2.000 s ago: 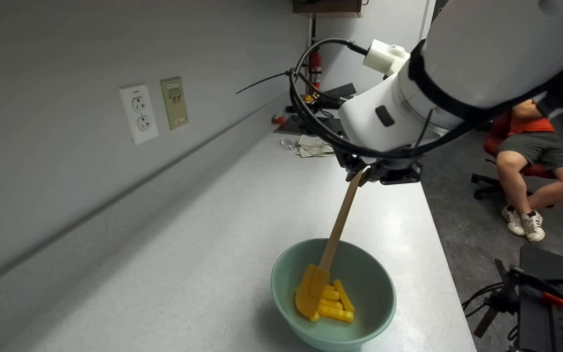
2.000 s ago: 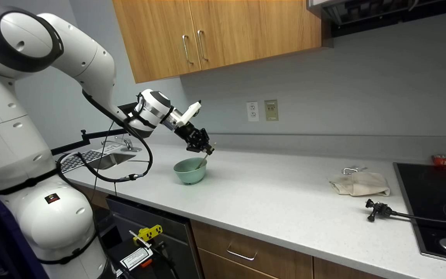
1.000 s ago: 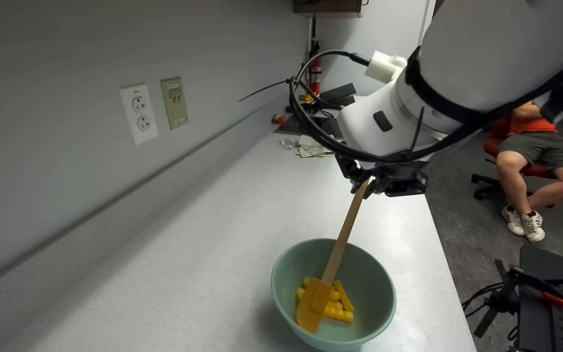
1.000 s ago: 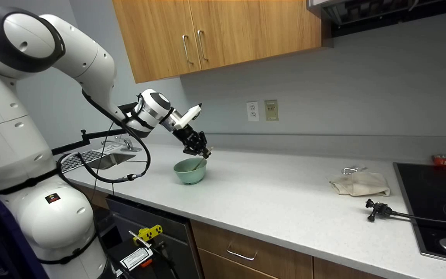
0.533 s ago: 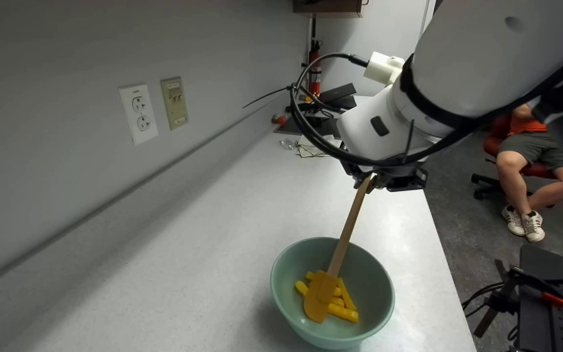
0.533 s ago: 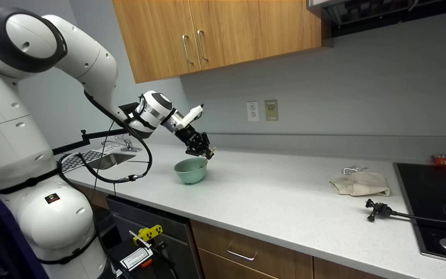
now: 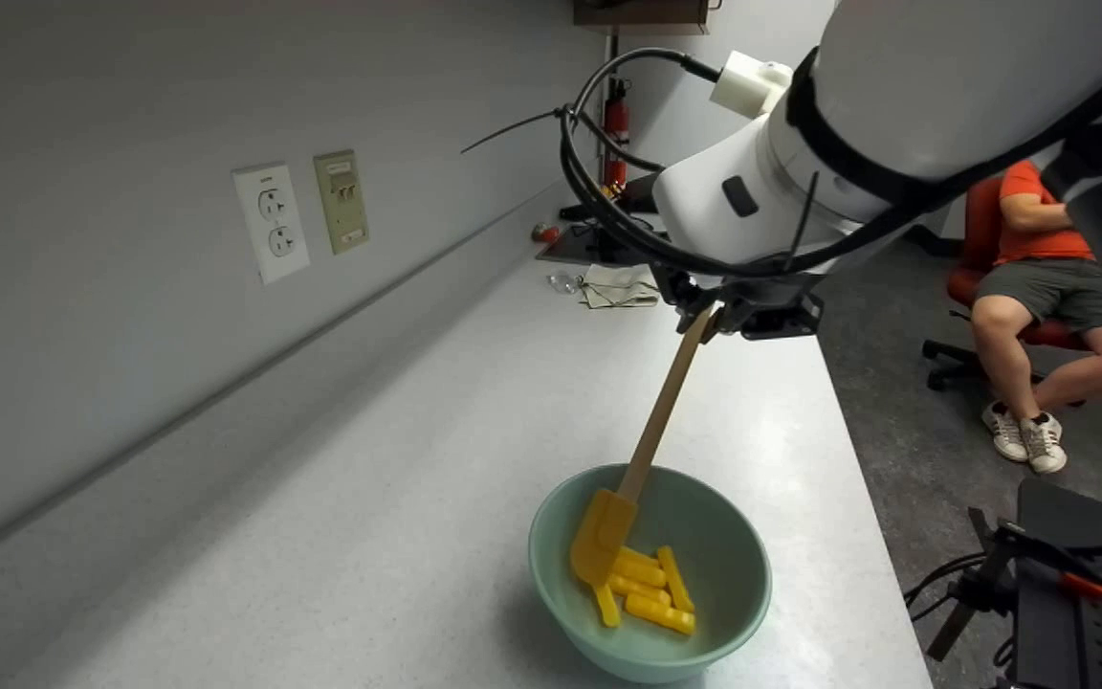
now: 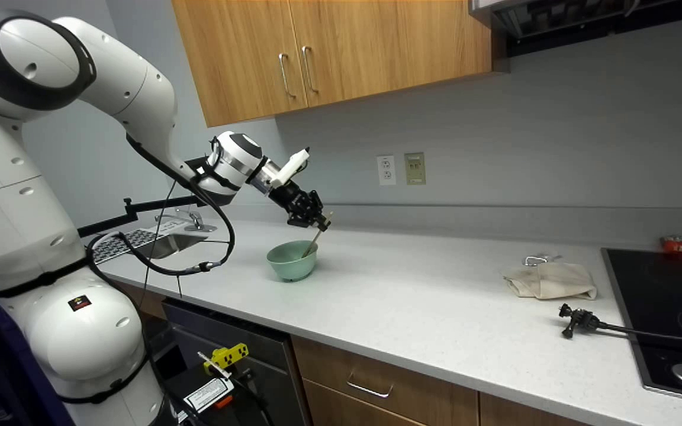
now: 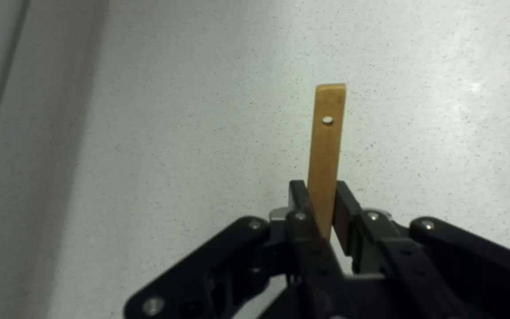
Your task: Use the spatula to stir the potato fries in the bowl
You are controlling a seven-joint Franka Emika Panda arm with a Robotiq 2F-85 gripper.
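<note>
The spatula slants down into the bowl — its orange blade at the edge of the potato fries — the 2 jaws of the gripper pinching its wooden handle near the top end.

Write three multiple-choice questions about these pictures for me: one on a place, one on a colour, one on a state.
1. Where are the fries relative to the bowl?
A) beside it
B) inside it
C) beneath it

2. What colour is the bowl?
A) red
B) black
C) pale green

3. What state is the tool in?
A) shut on the spatula
B) shut on nothing
C) wide open

1: B, since an exterior view shows them within its rim.
2: C, since both exterior views show it.
3: A, since the wrist view shows it pinching the spatula from both sides.
</note>
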